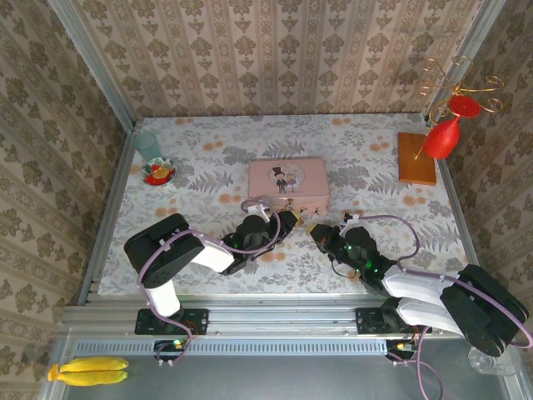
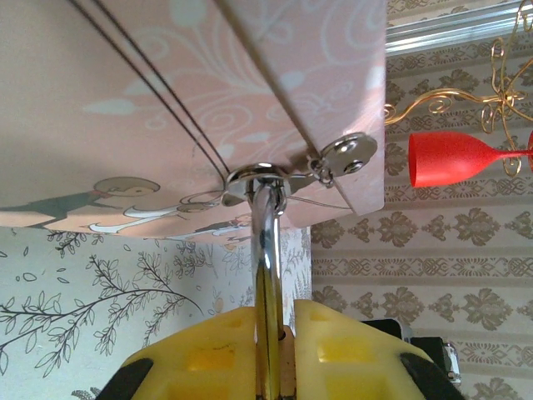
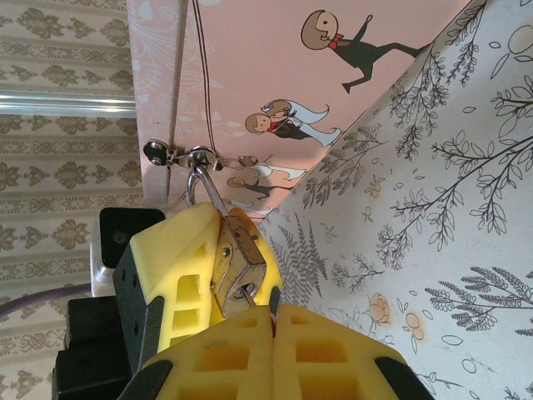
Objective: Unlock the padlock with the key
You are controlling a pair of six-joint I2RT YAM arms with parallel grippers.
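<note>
Right gripper (image 3: 273, 323) is pinching its ribbed yellow pads together on the key (image 3: 247, 292), a thin sliver of metal mostly hidden between them, its tip meeting the underside of the padlock (image 3: 237, 257). Left gripper (image 2: 271, 325) is clamping the padlock from the other side, its blocky yellow fingers squeezing the small brass body so that little of the brass is showing. The padlock is sitting just at the near front of the tin (image 1: 288, 183), its thin polished shackle (image 2: 266, 242) rising into a shiny ring beside the tin's riveted latch (image 2: 346, 154). The tin, a pink rectangular box printed with a cartoon bride and groom, is lying flat on the table (image 1: 375, 192), with both arms crowding in on its near side. A pale cloth patterned with grey leaves and orange blossoms is covering the tabletop. Farther back on the left, a small dish (image 1: 158, 172) of red and yellow pieces is lying just before a clear greenish cup (image 1: 148, 145). At the far right, a wooden board (image 1: 416, 158) is lying beside a red goblet (image 1: 441, 137) tilting under a curly gold wire stand (image 1: 462, 83).
</note>
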